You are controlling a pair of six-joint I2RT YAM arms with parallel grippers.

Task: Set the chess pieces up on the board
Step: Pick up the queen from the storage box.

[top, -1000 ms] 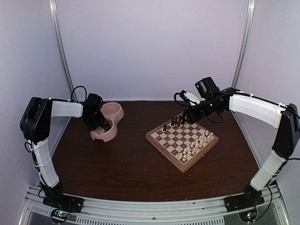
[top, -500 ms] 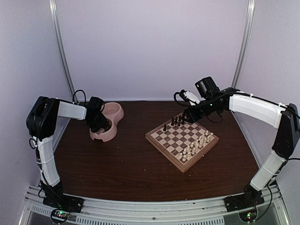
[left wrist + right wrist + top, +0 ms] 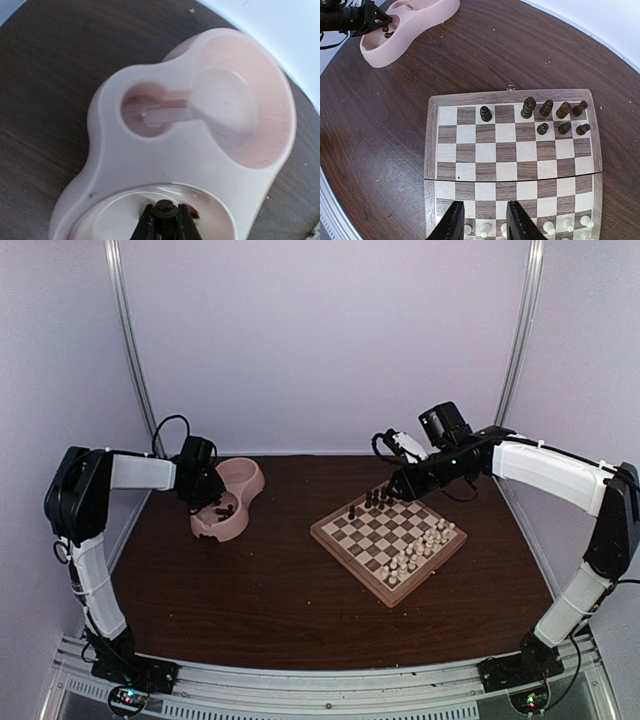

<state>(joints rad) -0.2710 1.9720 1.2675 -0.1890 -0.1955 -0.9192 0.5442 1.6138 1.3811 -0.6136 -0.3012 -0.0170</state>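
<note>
Right wrist view: eight dark wooden chessmen [image 3: 528, 107] stand on the checkered wooden board [image 3: 470, 98], more wait in the pink double bowl [image 3: 415, 20], my left gripper [image 3: 165, 210] pinching one, my right gripper [image 3: 485, 206] spread.

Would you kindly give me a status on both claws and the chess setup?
Left claw shut on a dark piece over the pink bowl. Right claw open above the board. Eight dark pieces placed; nothing blocking.

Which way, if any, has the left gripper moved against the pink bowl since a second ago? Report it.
Yes. The left gripper, shut on a chess piece, has edged up slightly, still partly over the pink bowl's near well.
</note>
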